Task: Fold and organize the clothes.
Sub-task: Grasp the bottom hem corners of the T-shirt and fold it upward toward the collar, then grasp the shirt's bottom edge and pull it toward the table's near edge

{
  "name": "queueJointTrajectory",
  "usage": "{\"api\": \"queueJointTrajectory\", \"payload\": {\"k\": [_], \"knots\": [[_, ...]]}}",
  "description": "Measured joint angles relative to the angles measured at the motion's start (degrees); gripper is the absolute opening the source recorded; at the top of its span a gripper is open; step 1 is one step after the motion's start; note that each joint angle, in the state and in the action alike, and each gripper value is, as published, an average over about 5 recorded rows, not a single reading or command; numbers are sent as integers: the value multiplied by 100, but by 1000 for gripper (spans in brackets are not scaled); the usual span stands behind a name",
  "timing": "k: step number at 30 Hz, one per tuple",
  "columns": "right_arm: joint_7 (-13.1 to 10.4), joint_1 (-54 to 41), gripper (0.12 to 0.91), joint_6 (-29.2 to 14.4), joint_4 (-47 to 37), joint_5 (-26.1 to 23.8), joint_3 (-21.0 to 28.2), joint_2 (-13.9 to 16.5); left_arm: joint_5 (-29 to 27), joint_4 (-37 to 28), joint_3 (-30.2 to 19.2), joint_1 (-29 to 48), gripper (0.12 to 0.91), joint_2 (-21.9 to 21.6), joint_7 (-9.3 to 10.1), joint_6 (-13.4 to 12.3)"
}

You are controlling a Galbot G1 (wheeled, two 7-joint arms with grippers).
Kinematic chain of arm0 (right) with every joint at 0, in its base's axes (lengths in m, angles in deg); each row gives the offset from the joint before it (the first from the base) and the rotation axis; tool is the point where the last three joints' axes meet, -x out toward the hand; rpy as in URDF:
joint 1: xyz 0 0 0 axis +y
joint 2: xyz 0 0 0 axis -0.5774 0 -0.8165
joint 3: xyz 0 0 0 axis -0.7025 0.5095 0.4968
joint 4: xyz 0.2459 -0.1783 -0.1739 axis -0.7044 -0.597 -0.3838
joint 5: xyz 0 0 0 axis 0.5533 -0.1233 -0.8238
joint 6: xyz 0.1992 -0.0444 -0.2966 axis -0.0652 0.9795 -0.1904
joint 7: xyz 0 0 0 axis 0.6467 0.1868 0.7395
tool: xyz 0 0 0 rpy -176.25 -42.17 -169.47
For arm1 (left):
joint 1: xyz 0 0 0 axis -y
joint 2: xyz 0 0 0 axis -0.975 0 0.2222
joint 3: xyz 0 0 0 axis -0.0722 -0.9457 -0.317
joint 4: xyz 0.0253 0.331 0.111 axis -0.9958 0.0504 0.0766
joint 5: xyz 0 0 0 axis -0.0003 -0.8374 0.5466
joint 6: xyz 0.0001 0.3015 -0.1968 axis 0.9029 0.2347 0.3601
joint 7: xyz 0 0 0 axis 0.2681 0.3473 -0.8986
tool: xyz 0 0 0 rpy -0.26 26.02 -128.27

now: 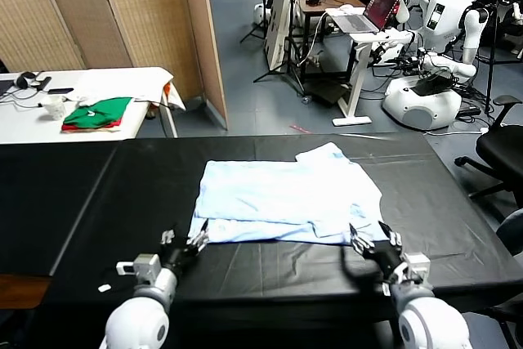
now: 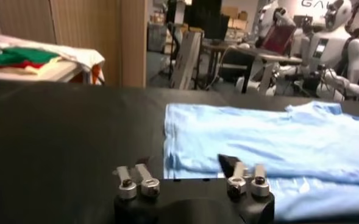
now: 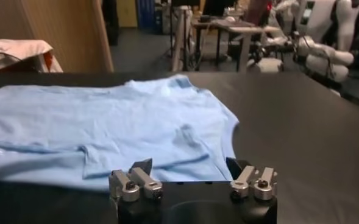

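Observation:
The pale light-blue T-shirt (image 1: 286,198) lies partly folded on the black table (image 1: 114,202), a layer folded over so its near hem shows doubled. No lettering can be read on the shirt. My left gripper (image 1: 185,247) is open just before the shirt's near left corner, fingers wide apart; the shirt shows ahead in the left wrist view (image 2: 264,146). My right gripper (image 1: 373,244) is open at the shirt's near right corner; in the right wrist view the shirt (image 3: 106,128) lies right ahead of its fingers (image 3: 141,167).
A white side table (image 1: 90,91) at the back left holds folded green and red garments (image 1: 98,114). A wooden partition (image 1: 122,14) stands behind it. Desks, a laptop (image 1: 377,7) and other robots (image 1: 437,46) stand beyond the table. An office chair (image 1: 502,149) is at the right.

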Motion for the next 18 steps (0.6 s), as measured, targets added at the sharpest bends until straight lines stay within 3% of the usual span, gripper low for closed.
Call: {"api": "queueJointTrajectory", "payload": {"k": [4,7,13,16,18], "knots": [[-8,1,732,-30,-46,19,-28,-19,-61,-22,23,-44,899,-16,0,3],[-9,-10,637,-41,-88,60,-57,-26,-89,-49,40,-48,803,-29,1,4],[-3,-42,475,-52,-204,164,-94,-36,-110,-100,36,-52,431,-56,-8,23],[7,-49,326,-68,-243,219,-88,-31,-113,-68,37,-99,242,-94,-2,40],[10,-42,217,-77,-240,269,-70,-17,-120,-18,53,-149,168,-131,21,68]]}}
